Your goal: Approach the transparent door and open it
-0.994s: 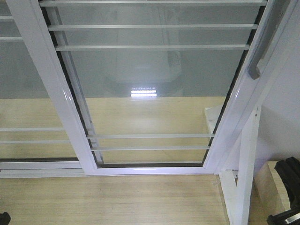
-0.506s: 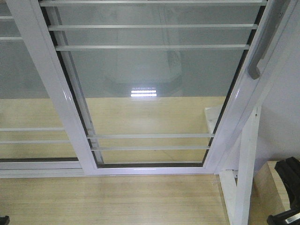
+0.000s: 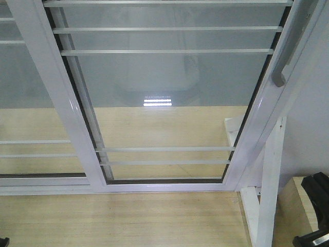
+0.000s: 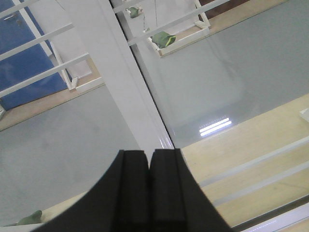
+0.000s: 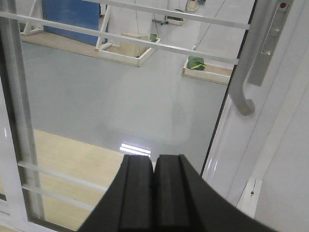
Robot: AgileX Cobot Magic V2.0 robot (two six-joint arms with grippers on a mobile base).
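Transparent door (image 3: pixel 255 128) fills the middle of the front view, w/ glossy white frame and clear glass, bottom rail down on the light wood floor (image 3: pixel 118 221). Its silver pull handle (image 3: pixel 287 49) runs along the right upright; in the right wrist view the handle (image 5: pixel 251 63) sits up and to the right of the right gripper (image 5: pixel 155 159), well apart, not touching. Right gripper pads are pressed together, holding nothing. Left gripper (image 4: pixel 149 159) is the same: pads together, nothing between, facing a white upright (image 4: pixel 123 92).

Across the door are thin horizontal bars. Right of the door, close by, are a white stand (image 3: pixel 270 180) and a wooden block (image 3: pixel 298 206) at the frame edge. Through the glass are a grey floor, a blue panel (image 5: pixel 72 14) and a green item (image 5: pixel 195 63), too small to ID.
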